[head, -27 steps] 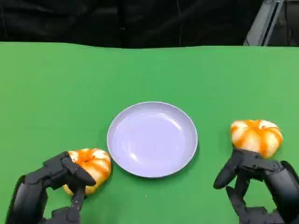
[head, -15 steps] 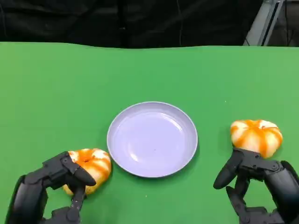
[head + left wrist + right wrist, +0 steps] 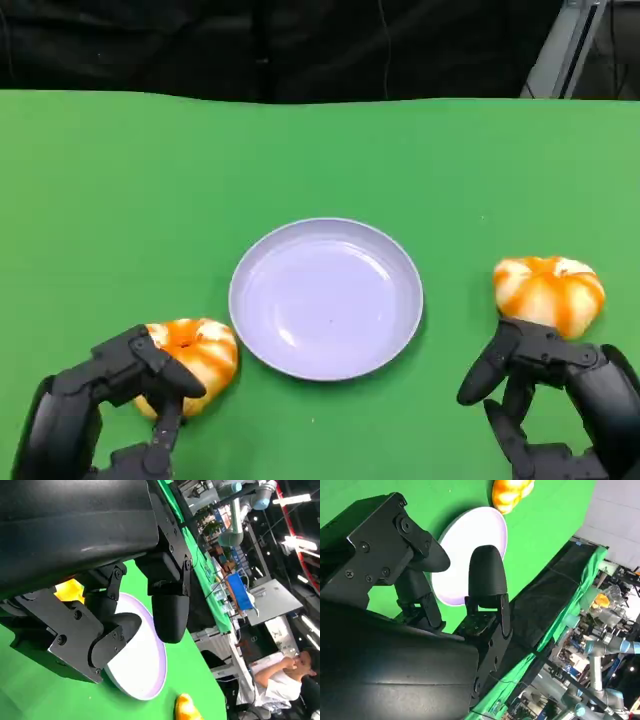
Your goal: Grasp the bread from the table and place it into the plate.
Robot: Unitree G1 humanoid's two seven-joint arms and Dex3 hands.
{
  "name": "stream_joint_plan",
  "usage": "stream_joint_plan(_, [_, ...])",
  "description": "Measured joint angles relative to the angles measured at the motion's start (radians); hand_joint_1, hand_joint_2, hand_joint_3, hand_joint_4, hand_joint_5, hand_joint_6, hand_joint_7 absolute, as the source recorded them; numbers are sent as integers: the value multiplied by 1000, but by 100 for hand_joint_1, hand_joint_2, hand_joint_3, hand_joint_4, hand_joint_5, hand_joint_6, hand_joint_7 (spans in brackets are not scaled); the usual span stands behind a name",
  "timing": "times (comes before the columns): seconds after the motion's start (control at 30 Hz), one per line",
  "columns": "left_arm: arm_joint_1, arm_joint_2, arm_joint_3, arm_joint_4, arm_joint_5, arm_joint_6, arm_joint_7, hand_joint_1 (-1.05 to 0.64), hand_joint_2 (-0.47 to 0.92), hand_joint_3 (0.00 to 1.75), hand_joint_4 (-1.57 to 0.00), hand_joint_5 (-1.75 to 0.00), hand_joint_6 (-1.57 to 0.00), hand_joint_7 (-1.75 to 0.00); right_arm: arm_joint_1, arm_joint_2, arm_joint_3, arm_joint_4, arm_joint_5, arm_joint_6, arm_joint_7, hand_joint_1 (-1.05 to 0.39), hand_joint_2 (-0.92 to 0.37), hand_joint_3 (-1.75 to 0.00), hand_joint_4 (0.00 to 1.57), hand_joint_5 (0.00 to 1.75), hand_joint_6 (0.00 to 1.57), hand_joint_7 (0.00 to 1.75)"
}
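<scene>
Leftmost: left hand (image 3: 120, 400), fingers half curled in front of the near-left bread roll (image 3: 195, 358) on the green table (image 3: 120, 190), grip not closed. Centre: lavender plate (image 3: 326, 298), bare. Right: second bread roll (image 3: 549, 291) on the table, right hand (image 3: 545, 385) just in front of it, fingers apart, holding nothing.

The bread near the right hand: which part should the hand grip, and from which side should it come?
Probably best across its wide middle, from above and from the robot's side. The bread is a rounded, domed bun lying flat on the table, with no handle. The right hand sits just in front of it, fingers apart; the plate lies to its left.
</scene>
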Motion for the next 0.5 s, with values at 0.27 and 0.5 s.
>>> stream_joint_plan(0.27, [3, -17, 20, -33, 190, 38, 106, -18, 85, 18, -49, -50, -66, -1, 2, 0, 0, -4, 5, 0, 3, 4, -34, -129, 80, 165, 75, 135])
stream_joint_plan(0.5, [7, 13, 14, -96, 392, 153, 139, -40, 90, 4, -36, -41, -43, 0, 2, 0, 1, -4, 5, -1, 3, 3, -34, -129, 80, 166, 75, 135])
